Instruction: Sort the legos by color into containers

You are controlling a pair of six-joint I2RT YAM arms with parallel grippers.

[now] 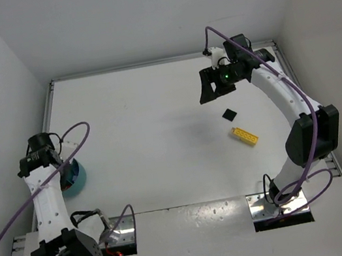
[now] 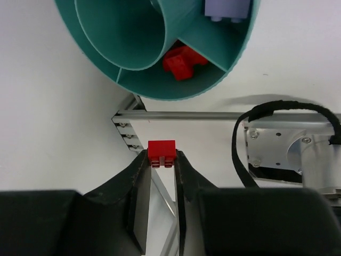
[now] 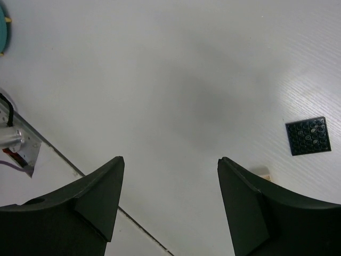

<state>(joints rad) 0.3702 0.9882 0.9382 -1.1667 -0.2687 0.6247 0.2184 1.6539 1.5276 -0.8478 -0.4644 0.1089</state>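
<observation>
Though unfinished, sorted: red plastic bricks (image 2: 183,61) in round teal plastic bowl (image 2: 90,42).
Left claw (image 2: 162,162): pinching small red brick (image 2: 162,149).
Right claw (image 3: 170,197): wide open, empty.
Remaining: yellow studded brick (image 1: 245,135), on worktop (image 1: 143,119).

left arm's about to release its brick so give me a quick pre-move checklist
1. Red brick pinched squarely in the left gripper: ok.
2. Brick over the teal bowl: cannot tell. The wrist view shows the bowl ahead of the brick, and the top view does not settle it.
3. Compartment with the red lego identified, separate from the one holding the lavender brick: ok.
4. Right gripper open, empty and far from the bowl: ok.
5. Yellow brick and black plate located for later: ok.
</observation>
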